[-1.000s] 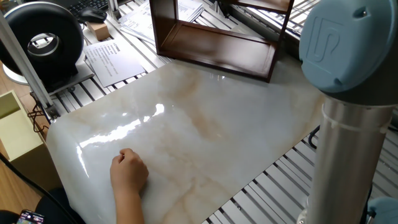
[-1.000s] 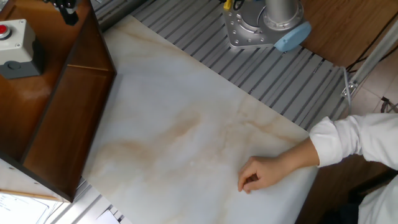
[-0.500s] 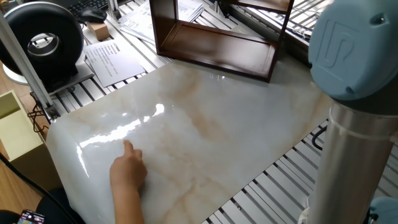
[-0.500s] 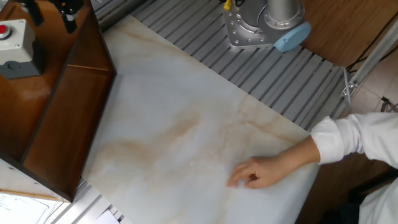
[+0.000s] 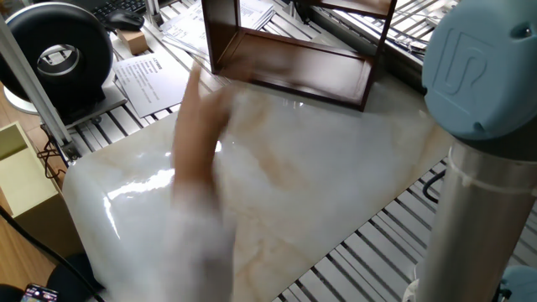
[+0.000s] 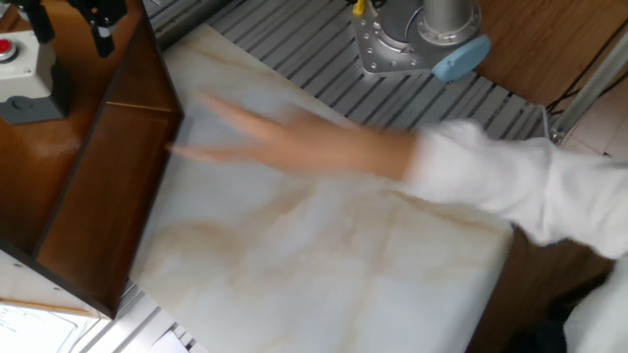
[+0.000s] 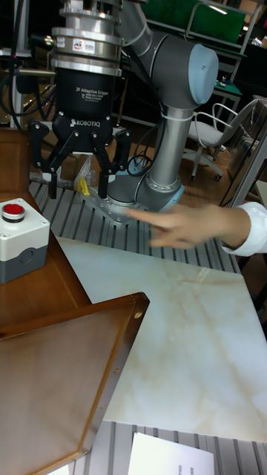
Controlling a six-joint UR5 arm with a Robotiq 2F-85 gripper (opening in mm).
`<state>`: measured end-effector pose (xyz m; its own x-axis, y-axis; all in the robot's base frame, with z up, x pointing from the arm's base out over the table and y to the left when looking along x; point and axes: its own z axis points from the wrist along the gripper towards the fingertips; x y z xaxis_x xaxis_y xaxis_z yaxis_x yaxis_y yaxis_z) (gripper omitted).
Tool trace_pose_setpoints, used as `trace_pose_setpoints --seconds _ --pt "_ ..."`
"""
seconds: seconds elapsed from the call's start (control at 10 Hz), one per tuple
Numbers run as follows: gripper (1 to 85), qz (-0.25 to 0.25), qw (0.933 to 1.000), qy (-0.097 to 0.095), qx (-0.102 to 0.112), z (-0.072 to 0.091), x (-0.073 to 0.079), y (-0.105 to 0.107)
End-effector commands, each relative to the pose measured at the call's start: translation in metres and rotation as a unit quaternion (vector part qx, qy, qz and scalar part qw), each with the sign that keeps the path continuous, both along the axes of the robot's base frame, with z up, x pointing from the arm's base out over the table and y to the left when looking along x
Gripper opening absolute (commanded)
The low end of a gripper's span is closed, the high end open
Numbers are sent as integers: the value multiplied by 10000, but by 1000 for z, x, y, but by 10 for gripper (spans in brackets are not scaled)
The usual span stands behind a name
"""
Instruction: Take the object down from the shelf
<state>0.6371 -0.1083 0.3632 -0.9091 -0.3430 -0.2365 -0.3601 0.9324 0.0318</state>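
The shelf [image 5: 289, 71] is a dark reddish-brown open wooden frame at the far edge of the marble slab [image 5: 336, 184]. On the shelf's top board [image 7: 44, 289] sits the object [image 7: 21, 241], a small grey-and-white box with a red button, also seen on the shelf top [image 6: 78, 167] as the object [image 6: 22, 71]. My gripper [image 7: 78, 191] hangs above and just behind the object, open, with nothing between its black fingers [image 7: 52, 182]. The other fixed view shows the gripper [image 6: 69, 25] at the top left edge.
A person's blurred hand [image 6: 285, 147] and white sleeve [image 6: 491, 186] stretch across the slab toward the shelf; the hand [image 5: 197, 134] shows blurred here too. The arm's base [image 6: 412, 44] stands at the slab's far side. Papers [image 5: 151, 80], a black round device [image 5: 59, 54] and a pale yellow box [image 5: 21, 180] lie alongside.
The person's hand has swept from the slab's near corner across toward the shelf. My gripper's fingers have come further into view over the shelf top.
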Motion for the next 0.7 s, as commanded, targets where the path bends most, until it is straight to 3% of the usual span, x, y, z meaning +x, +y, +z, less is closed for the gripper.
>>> trace_pose_setpoints --seconds 0.0,0.4,0.6 --pt "697 -170 9995 -212 143 5 11 5" --pt "747 -299 9971 -666 201 12 34 6" --pt "750 -334 9967 -700 226 13 36 6"
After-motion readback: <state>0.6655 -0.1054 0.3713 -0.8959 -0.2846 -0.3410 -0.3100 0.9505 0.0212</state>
